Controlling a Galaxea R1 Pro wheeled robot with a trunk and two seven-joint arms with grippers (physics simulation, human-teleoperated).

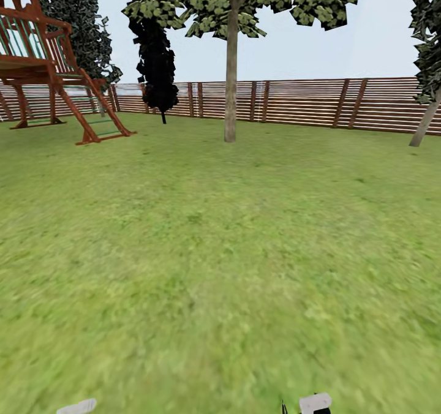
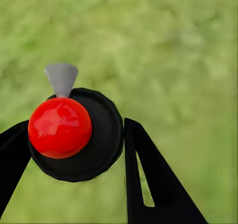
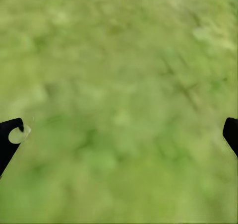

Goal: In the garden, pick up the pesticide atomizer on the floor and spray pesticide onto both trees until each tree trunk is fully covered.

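Black fingers [image 2: 148, 184] of the left gripper [image 2: 74, 149] clamp the pesticide atomizer [image 2: 79, 134], its red cap and grey nozzle [image 2: 61, 78] sitting between them above blurred grass. Right gripper [image 3: 119, 134] hangs spread wide, gripping nothing, over the lawn [image 1: 220, 267]. Far ahead, a tree trunk [image 1: 231, 89] rises before the slat fence [image 1: 306, 101], a wooden playset [image 1: 55, 65] at the left.

Mottled green lawn [image 1: 214, 248], brown slatted fence [image 1: 306, 101], grey-brown tree trunk [image 1: 231, 71], red-and-black atomizer [image 2: 74, 132]
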